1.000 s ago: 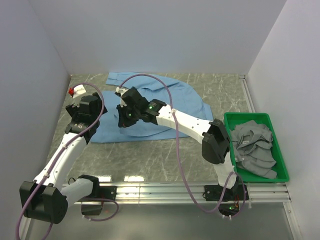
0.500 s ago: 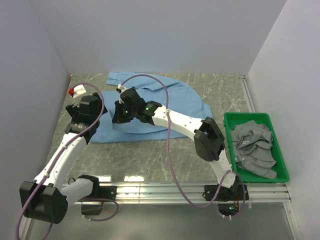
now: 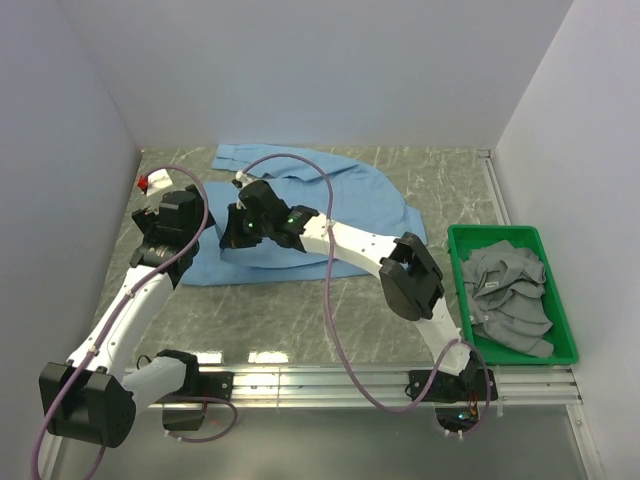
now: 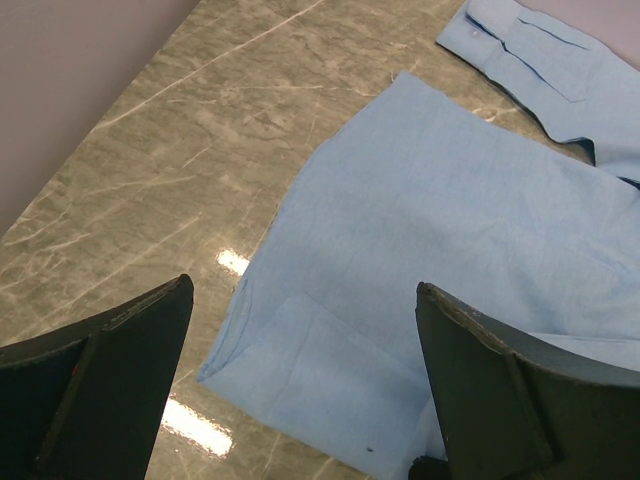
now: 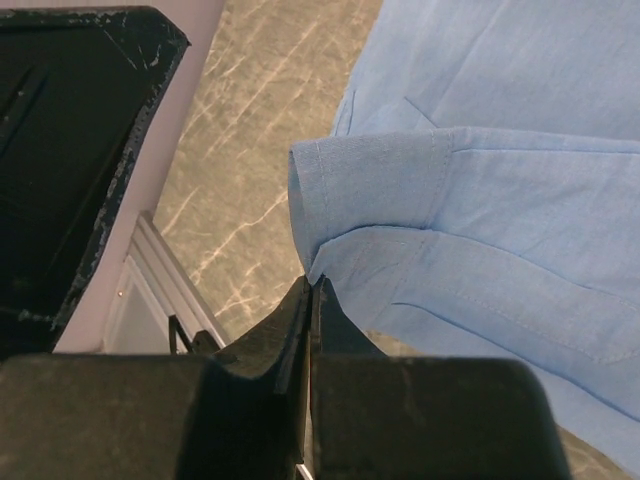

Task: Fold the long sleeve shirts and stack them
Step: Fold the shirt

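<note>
A light blue long sleeve shirt (image 3: 350,190) lies spread on the marble table, its collar end toward the right. My right gripper (image 3: 238,236) reaches across it and is shut on a cuffed edge of the shirt (image 5: 370,185), which curls up from the pinched jaws of the right gripper (image 5: 312,285). My left gripper (image 3: 170,228) hangs over the shirt's left side, apart from the cloth. In the left wrist view the left gripper (image 4: 302,287) is open above a folded corner of the shirt (image 4: 440,230), with nothing between its fingers.
A green tray (image 3: 562,300) at the right holds several grey cloths (image 3: 510,290). A small red and white part of my left gripper shows at the back left by the wall. White walls close in the table on three sides.
My right gripper has moved a little to the left, carrying the pinched edge of the shirt with it. The left arm has stayed still.
</note>
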